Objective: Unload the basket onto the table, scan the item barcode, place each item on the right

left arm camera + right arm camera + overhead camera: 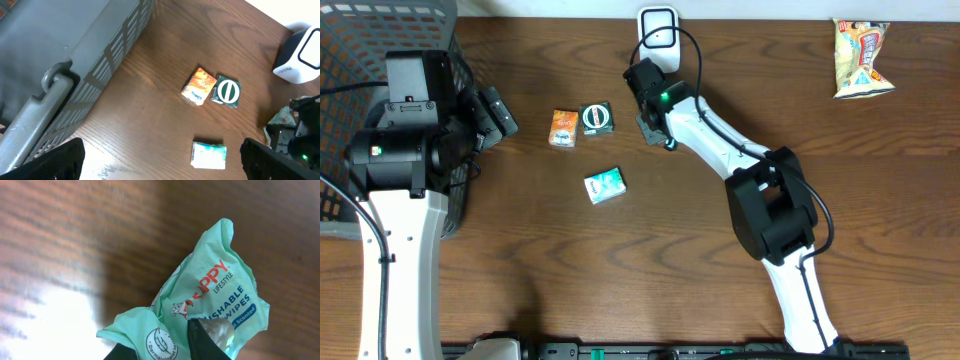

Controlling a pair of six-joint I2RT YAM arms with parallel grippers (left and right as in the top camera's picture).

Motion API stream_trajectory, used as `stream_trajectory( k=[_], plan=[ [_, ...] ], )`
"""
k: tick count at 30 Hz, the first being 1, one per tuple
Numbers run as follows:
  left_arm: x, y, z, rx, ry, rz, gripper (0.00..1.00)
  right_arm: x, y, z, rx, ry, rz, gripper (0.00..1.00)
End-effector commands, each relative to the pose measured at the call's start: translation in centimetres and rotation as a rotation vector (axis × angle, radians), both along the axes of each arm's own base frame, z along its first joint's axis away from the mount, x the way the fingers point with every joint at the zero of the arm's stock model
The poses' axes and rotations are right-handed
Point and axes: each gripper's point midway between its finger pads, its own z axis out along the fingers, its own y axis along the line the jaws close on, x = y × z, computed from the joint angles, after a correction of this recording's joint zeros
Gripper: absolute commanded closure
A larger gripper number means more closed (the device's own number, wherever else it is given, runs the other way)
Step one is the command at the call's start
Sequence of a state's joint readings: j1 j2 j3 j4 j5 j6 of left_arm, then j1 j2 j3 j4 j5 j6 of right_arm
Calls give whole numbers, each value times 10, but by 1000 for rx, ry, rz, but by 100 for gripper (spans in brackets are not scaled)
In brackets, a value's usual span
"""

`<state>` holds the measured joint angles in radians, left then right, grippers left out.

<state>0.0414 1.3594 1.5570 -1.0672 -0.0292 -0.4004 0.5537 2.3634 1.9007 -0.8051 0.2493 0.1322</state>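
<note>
The right gripper (658,128) is over the far middle of the table (650,260), just at 6 o'clock from the white scanner (658,28), which stands at the table's 12 o'clock edge. Its jaws look clamped on the wipes (215,295), a mint-green soft pack (the print reads "LIFESTYLE" and "WIPES"). The right wrist view shows the pack crumpled and close to the lens, with one dark finger (205,340) lying across its lower edge. The other finger only just shows at the bottom edge, so the grip is likely rather than certain. From overhead only a pale green sliver of the pack shows under the gripper, near the scanner but not touching it. No barcode can be made out on the side that shows.

The left gripper (502,113) hangs at 9 o'clock on the table, just beside the grey basket (360,60), with its jaws wide apart and nothing between them.

Three small packs lie between the two grippers. An orange pack (563,128) touches or nearly touches a green pack (596,118) at its 3 o'clock. A teal pack (605,186) lies apart from both, at 6 o'clock from the green one. A snack bag (860,58) lies well apart at the table's 2 o'clock corner.
</note>
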Motion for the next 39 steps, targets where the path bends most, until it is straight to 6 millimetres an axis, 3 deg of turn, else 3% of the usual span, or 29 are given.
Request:
stream_trajectory(
  k=[1, 8, 13, 18, 22, 29, 34, 37, 39],
  plan=[
    [-2, 2, 2, 0, -5, 15, 2, -28, 15, -1, 102, 112, 45, 95],
    [-2, 2, 2, 0, -5, 15, 2, -48, 58, 56, 411, 183, 143, 99],
    [-2, 2, 2, 0, -5, 15, 2, -73, 86, 86, 733, 356, 227, 99],
    [-2, 2, 2, 0, -5, 15, 2, -84, 81, 105, 911, 463, 273, 99],
    [-2, 2, 2, 0, -5, 15, 2, -81, 71, 118, 1009, 486, 287, 99],
    [-2, 2, 2, 0, -5, 15, 2, -84, 51, 112, 1098, 556, 232, 99],
    [-2, 2, 2, 0, -5, 15, 2, -98, 36, 84, 1149, 632, 161, 99],
    [-2, 2, 2, 0, -5, 15, 2, -96, 18, 69, 1159, 644, 82, 99],
    [-2, 2, 2, 0, -5, 15, 2, -81, -7, 58, 1126, 596, 19, 96]
  ],
)
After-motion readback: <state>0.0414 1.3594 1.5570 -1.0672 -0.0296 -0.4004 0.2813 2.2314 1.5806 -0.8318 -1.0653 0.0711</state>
